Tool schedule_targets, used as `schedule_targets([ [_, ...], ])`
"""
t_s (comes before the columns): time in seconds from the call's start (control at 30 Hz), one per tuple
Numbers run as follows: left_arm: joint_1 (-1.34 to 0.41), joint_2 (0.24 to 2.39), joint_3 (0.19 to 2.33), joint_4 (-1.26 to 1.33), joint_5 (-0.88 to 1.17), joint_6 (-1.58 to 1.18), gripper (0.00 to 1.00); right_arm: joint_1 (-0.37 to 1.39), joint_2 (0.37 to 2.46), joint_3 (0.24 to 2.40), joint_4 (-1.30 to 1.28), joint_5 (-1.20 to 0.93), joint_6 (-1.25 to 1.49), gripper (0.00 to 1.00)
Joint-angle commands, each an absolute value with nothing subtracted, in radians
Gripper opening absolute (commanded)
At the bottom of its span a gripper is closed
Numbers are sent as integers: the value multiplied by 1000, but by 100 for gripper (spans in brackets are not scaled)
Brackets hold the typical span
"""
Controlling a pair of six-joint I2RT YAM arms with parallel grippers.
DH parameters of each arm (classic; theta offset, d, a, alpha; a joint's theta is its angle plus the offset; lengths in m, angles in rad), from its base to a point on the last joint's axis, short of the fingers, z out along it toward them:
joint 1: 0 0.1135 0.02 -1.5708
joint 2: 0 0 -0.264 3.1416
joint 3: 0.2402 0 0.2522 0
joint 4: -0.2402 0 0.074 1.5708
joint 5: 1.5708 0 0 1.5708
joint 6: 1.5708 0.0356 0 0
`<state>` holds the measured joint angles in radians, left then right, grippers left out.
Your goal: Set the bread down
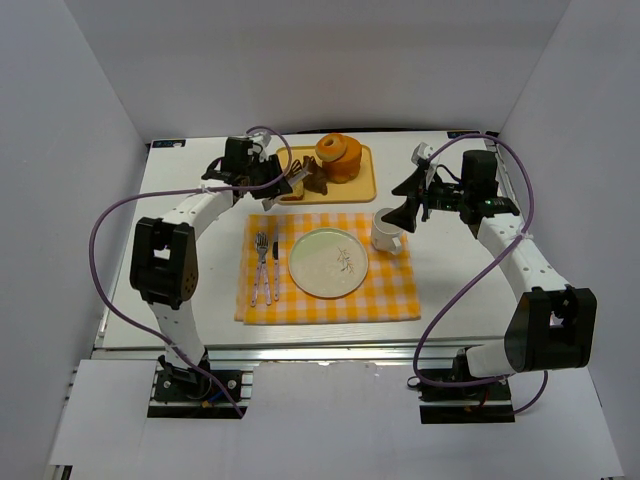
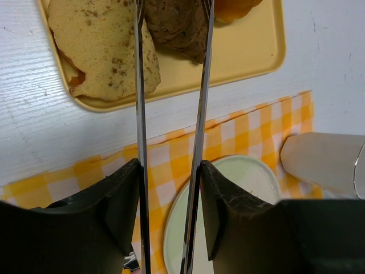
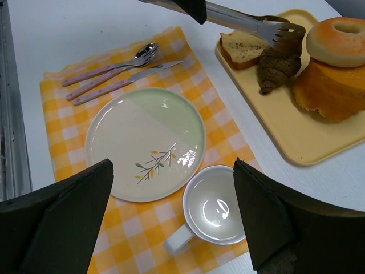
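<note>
My left gripper is shut on a pair of metal tongs, its jaws pressing on both arms. The tong tips straddle a dark brown croissant on the yellow tray; the croissant lies between the arms. A tan bread slice lies just left of it. The pale green plate sits bare on the checked cloth. My right gripper is open and empty, hovering above the white mug.
A bagel rests on an orange cake at the tray's right. A fork, a knife and a spoon lie left of the plate on the yellow checked cloth. White walls enclose the table.
</note>
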<state>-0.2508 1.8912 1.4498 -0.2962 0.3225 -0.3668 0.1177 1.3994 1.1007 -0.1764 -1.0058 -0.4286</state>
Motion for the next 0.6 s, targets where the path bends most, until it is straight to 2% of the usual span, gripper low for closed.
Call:
schedule_targets([
  [0.0,-259,1884,1497,-296,345,-367,54,112,1370,1095,-144,-1034,-422,89],
  [0.57,-261,1911,1532,-356,325,-347,55,107,1370,1092,-133,-1039,-414,89],
])
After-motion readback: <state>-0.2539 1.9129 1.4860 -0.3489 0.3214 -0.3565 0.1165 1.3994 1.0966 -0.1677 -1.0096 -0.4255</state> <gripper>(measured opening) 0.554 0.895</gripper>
